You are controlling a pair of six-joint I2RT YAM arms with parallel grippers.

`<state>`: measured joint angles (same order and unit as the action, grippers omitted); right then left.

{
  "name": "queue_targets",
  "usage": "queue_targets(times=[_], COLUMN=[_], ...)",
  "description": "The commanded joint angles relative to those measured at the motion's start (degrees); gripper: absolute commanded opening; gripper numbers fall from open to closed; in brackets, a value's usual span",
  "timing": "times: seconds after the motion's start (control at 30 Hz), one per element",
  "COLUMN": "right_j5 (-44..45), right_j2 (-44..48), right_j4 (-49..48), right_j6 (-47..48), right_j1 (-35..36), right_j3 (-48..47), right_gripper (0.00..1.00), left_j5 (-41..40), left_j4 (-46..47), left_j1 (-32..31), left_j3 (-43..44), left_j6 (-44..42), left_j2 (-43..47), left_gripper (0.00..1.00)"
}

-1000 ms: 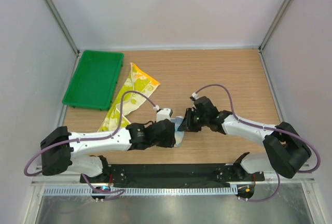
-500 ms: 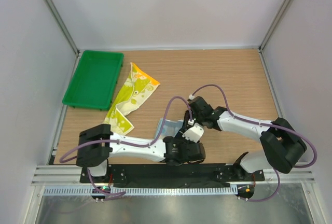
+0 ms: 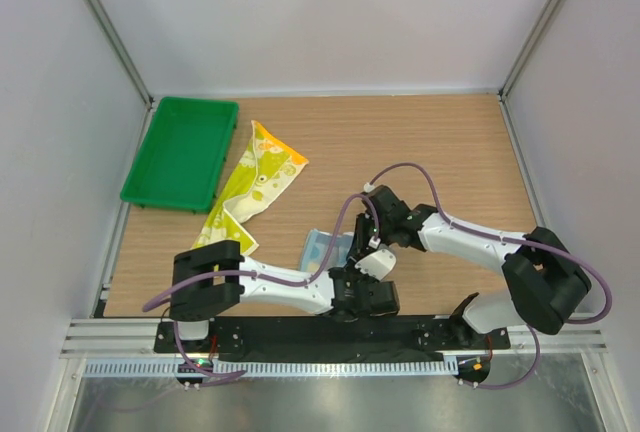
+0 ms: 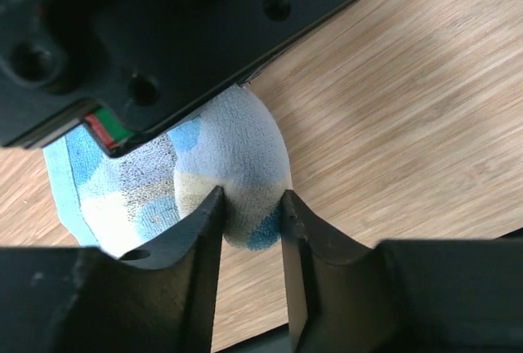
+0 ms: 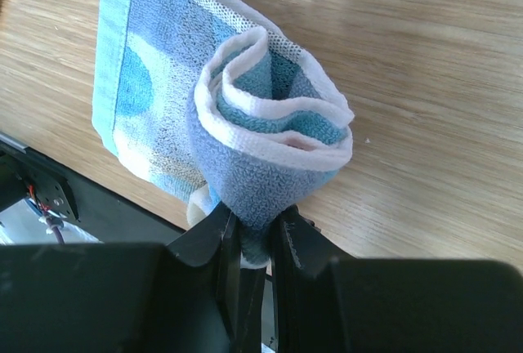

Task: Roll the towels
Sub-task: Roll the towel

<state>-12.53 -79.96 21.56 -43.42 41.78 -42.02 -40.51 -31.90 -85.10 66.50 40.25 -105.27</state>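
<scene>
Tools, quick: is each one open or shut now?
Left tool: still partly open, closing on the blue towel.
Right tool: closed on the same blue towel.

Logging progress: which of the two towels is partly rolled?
The light blue towel, coiled at one end and gripped by the right tool, with the left tool closing on it; the yellow-green towel lies unrolled beside the green tray.
</scene>
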Motion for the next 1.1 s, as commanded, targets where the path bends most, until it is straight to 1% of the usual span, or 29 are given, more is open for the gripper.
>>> queue_targets(times=[0.0, 0.03, 0.1, 0.13, 0.17, 0.23, 0.27, 0.3, 0.37, 0.4, 0.5, 0.53, 0.63, 0.7, 0.8, 0.83, 0.9, 0.93, 1.0, 1.03, 1.07], right_j5=[0.4, 0.8, 1.5, 2.3, 2.8, 4.2, 4.7, 5.1, 6.1, 6.7, 7.7, 7.5, 6.6, 6.8, 7.0, 6.8, 5.5, 4.6, 1.7, -2.2, -4.1], right_j2=[2.4, 2.8, 2.9, 2.7, 2.5, 2.3, 2.1, 2.1, 2.1, 2.2, 2.1, 2.2, 2.5, 3.3, 5.2, 6.3, 7.4, 8.0, 10.2, 11.0, 12.4], right_j4=[1.2, 1.1, 1.6, 1.8, 2.6, 3.2, 3.8, 4.2, 5.0, 5.7, 8.8, 9.4, 12.3, 13.0, 13.9, 13.9, 13.2, 12.7, 9.2, 7.4, 3.4], right_j6=[0.7, 0.7, 0.9, 1.1, 1.1, 1.3, 1.3, 1.5, 2.2, 2.7, 5.5, 6.6, 8.2, 8.6, 9.0, 9.0, 8.9, 8.6, 7.7, 7.1, 6.5], right_j1=[0.2, 0.3, 0.2, 0.1, 0.1, -0.4, -0.6, -0.8, -2.2, -2.9, -6.6, -7.9, -12.8, -15.3, -17.1, -18.1, -18.9, -19.5, -19.7, -19.8, -19.7], right_j3=[-3.0, -3.0, -3.2, -3.3, -3.4, -3.6, -3.6, -3.6, -4.1, -4.7, -8.4, -10.3, -13.8, -15.0, -15.5, -14.9, -13.6, -11.8, -9.2, -6.3, -4.7], right_gripper=[0.06, 0.06, 0.06, 0.06, 0.06, 0.1, 0.13, 0.22, 0.36, 0.48, 0.6, 0.67, 0.72, 0.73, 0.74, 0.74, 0.74, 0.75, 0.75, 0.76, 0.76], left_j5=[-1.3, -1.3, -1.5, -1.2, -1.1, -0.5, -0.3, 0.0, 1.3, 1.9, 4.8, 5.8, 8.8, 11.2, 14.2, 17.2, 19.7, 23.1, 26.2, 27.3, 30.1], left_j4=[0.4, 0.5, 0.4, 0.5, 0.5, 0.7, 0.8, 1.0, 1.8, 2.2, 4.1, 4.9, 7.5, 8.9, 11.8, 13.0, 17.6, 19.2, 22.9, 26.2, 27.9], left_j1=[-0.1, -0.1, -0.1, -0.1, -0.1, -0.1, -0.1, -0.1, -0.1, 0.0, 0.4, 0.5, 1.6, 2.5, 3.8, 5.3, 7.0, 9.4, 12.2, 13.5, 16.3], left_j3=[-1.5, -2.0, -2.3, -2.5, -2.9, -3.3, -3.6, -4.1, -5.0, -5.9, -8.0, -8.7, -11.1, -12.1, -14.5, -15.3, -19.3, -20.7, -25.9, -28.1, -31.2], left_j6=[1.4, 1.3, 1.1, 1.2, 1.3, 1.3, 1.4, 1.5, 1.5, 1.7, 1.8, 2.1, 2.7, 2.8, 3.3, 3.6, 4.9, 5.7, 8.8, 9.9, 12.1], left_j2=[-0.8, -1.0, -1.7, -1.7, -1.6, -0.8, -0.4, 0.2, 2.3, 3.3, 6.5, 8.2, 10.7, 13.0, 16.9, 18.0, 22.0, 23.5, 27.6, 28.9, 30.0], left_gripper=[0.3, 0.25, 0.18, 0.12, 0.09, 0.03, 0.01, 0.0, 0.0, 0.0, 0.0, 0.0, 0.0, 0.0, 0.0, 0.0, 0.0, 0.0, 0.0, 0.0, 0.0])
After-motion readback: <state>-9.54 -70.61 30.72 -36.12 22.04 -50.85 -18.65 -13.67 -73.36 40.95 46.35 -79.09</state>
